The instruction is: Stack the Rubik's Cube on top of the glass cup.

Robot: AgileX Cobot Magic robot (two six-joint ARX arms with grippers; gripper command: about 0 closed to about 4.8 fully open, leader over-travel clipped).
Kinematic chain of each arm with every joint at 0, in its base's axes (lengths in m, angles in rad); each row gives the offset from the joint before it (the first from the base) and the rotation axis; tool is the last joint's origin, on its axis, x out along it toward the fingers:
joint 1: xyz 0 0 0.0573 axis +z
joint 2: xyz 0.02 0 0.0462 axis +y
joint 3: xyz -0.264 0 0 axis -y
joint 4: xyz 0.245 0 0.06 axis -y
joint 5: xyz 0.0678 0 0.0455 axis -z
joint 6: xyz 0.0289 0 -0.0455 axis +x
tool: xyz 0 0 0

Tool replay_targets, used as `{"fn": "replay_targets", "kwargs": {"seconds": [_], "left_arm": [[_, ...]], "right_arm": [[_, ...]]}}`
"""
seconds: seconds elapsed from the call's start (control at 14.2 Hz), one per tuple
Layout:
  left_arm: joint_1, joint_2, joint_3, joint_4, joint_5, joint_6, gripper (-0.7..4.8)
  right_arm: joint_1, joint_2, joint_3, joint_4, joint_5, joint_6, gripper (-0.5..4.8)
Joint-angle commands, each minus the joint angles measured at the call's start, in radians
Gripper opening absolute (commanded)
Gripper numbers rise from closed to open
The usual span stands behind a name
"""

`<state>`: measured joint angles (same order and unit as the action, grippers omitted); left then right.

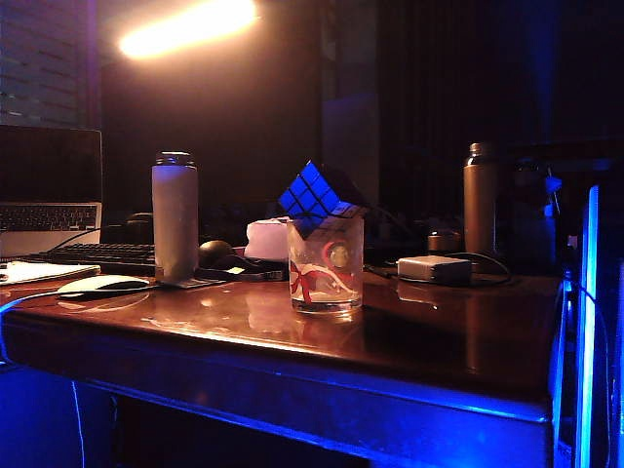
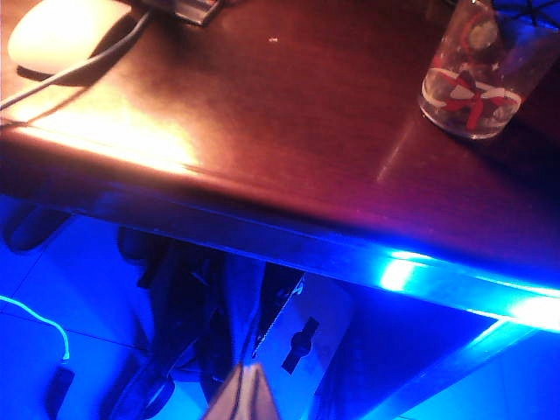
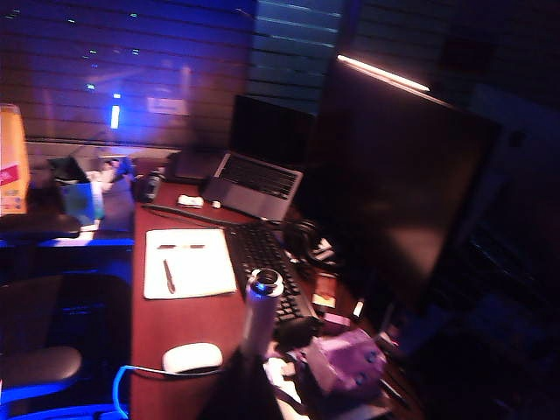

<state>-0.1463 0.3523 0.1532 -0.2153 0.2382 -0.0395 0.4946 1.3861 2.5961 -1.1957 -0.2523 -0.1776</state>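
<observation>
The Rubik's Cube [image 1: 312,192], blue with black grid lines, rests tilted on the rim of the glass cup [image 1: 326,263], one corner dipping inside. The cup is a clear tumbler with a red and white ribbon print, standing mid-table. No gripper shows in the exterior view. In the left wrist view my left gripper [image 2: 248,392] hangs shut and empty near the table's front edge, well away from the glass cup [image 2: 468,83]. My right gripper [image 3: 241,398] is a dark, blurred shape above the table, holding nothing visible; neither cube nor cup is clear in that view.
On the wooden table [image 1: 439,322] stand a grey bottle [image 1: 175,219] left of the cup and a brown bottle [image 1: 479,200] at the back right. A white mouse [image 1: 102,285], keyboard [image 1: 97,255], laptop [image 1: 49,190] and power adapter [image 1: 435,268] lie around.
</observation>
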Motion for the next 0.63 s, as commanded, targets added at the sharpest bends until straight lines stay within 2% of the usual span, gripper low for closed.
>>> {"fn": "replay_targets", "kwargs": {"seconds": [0.07, 0.49, 0.63], "left_arm": [[0.000, 0.000, 0.003, 0.008, 0.002, 0.005, -0.02], [0.000, 0.000, 0.003, 0.008, 0.002, 0.005, -0.02], [0.000, 0.000, 0.003, 0.008, 0.002, 0.005, -0.02]], "right_arm": [[0.001, -0.024, 0.001, -0.023, 0.014, 0.001, 0.00], [0.001, -0.031, -0.003, -0.060, 0.013, -0.010, 0.00], [0.001, -0.053, -0.106, 0.016, 0.032, -0.035, 0.00]]}}
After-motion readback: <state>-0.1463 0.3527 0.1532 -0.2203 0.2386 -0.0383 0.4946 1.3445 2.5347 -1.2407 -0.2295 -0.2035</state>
